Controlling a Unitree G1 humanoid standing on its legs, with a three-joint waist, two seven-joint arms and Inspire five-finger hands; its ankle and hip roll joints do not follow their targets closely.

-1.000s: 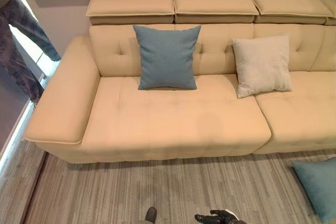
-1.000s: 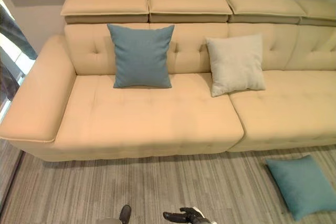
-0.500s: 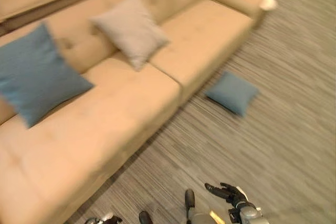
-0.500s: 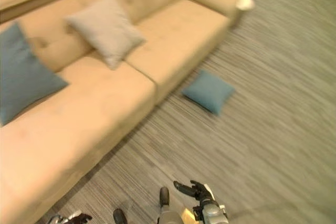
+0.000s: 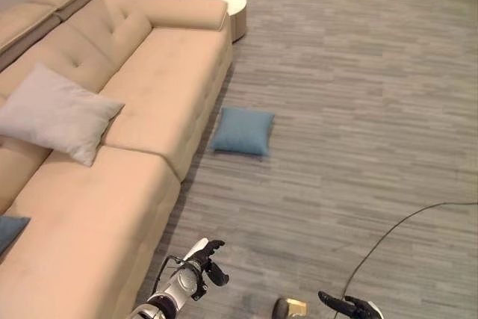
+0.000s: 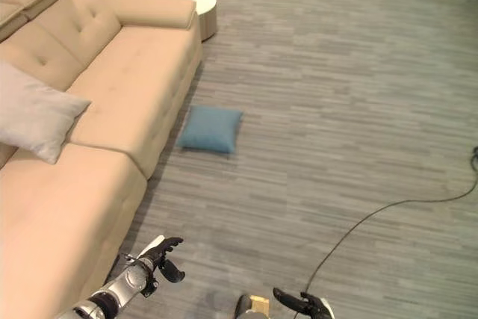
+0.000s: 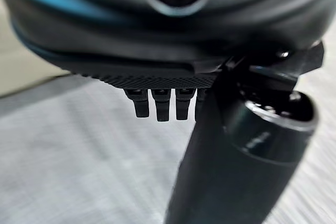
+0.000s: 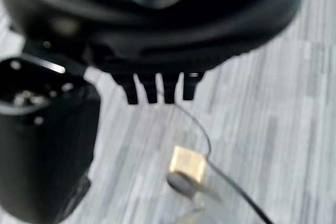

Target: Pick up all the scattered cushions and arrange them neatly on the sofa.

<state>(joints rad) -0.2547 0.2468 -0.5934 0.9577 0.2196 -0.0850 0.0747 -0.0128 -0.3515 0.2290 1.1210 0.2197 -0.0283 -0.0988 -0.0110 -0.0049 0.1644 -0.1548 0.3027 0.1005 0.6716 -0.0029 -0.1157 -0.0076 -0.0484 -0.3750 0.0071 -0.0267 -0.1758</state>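
Blue cushion (image 5: 242,131) lies on the floor (image 5: 358,110) just beside the sofa (image 5: 149,65) front, well apart from both hands. Left hand (image 5: 203,258) and right hand (image 5: 349,307) hang empty, fingers relaxed. Risk: reaching too early and missing it, or shoving it under the sofa edge.

Blue cushion (image 5: 242,131) on floor (image 5: 358,110); grey cushion (image 5: 54,113) on sofa (image 5: 160,80).
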